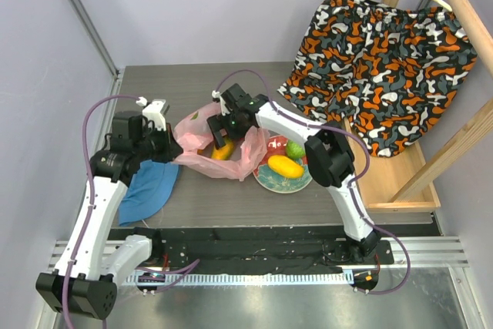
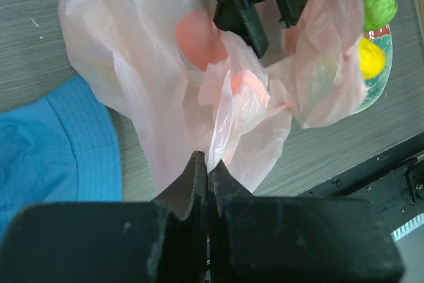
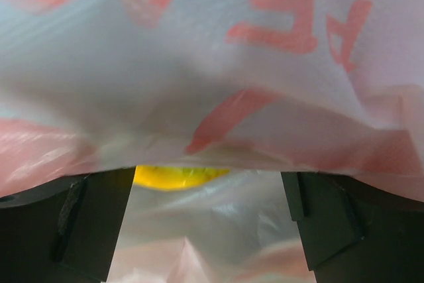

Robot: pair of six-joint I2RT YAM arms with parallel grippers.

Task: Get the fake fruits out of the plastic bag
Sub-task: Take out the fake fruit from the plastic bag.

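The top view alone takes in the whole scene. The pink plastic bag [image 1: 192,127] lies crumpled on the table [image 1: 231,198], with a blue hat [image 1: 150,186] just to its left. A red floral plate [image 1: 266,183] touches the bag's right side, and some of the bag's film is draped over the plate's rim. On that plate, outside the bag, sit a long yellow fruit [image 1: 285,166] and a green fruit [image 1: 295,149]. In the bag's mouth a yellow piece [image 1: 223,152] shows from above, right under the right gripper [image 1: 224,142], which reaches into the opening. Only the left wrist view settles the left gripper [image 2: 207,167]: its tips are pressed together on a fold at the bag's near edge, with film bunched between them. Only the right wrist view settles the other. There its two fingers [image 3: 73,230] stand wide apart inside the bag, only loose film between them, and the printed wall arches overhead. Beyond them a sliver of the yellow piece shows; whether it is touched cannot be told. The bag's folds hide whatever else it holds.
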